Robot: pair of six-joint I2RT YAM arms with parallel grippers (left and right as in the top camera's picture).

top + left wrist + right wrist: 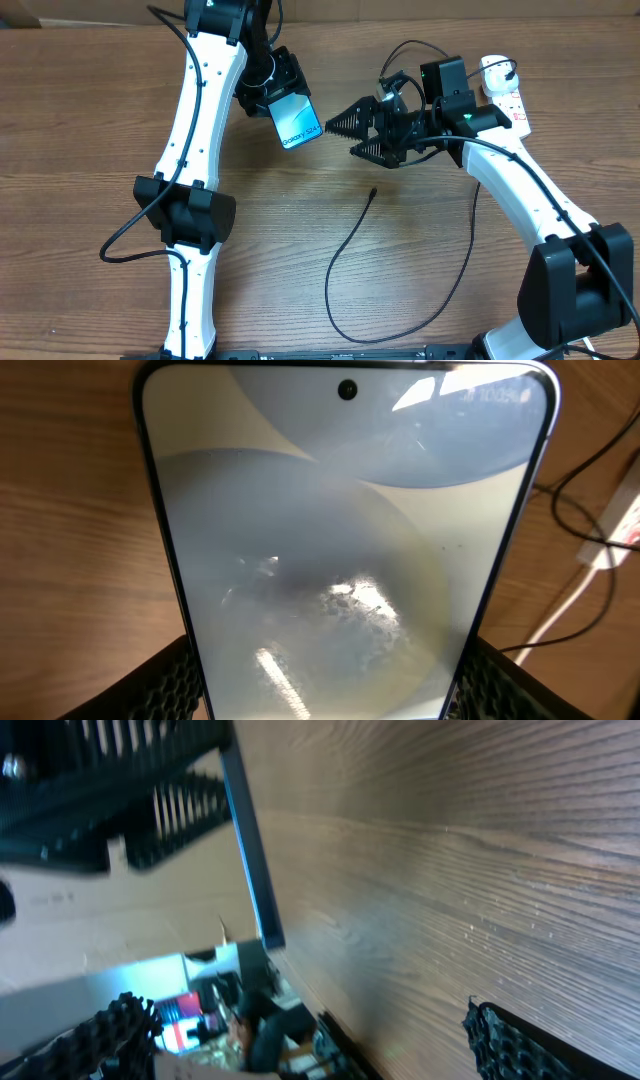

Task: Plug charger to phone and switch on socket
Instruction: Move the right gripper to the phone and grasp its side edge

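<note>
Phone (298, 122) clamped across 2 long edges by left fingers (172, 682), above surface (90, 110); rigid, light, slick glass. Right fingers (345, 122) spread, empty. Charger (345, 250) limp on surface; best pinch just behind plug tip (372, 193).

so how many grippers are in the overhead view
2. The left gripper is up at centre-left, gripping the phone; the right gripper is just to its right, jaws open and empty, facing the phone.

Overhead looks straight down on the worktop (90, 120). Left wrist sits close on the phone (340, 560); right wrist skims the worktop, tilted.
</note>
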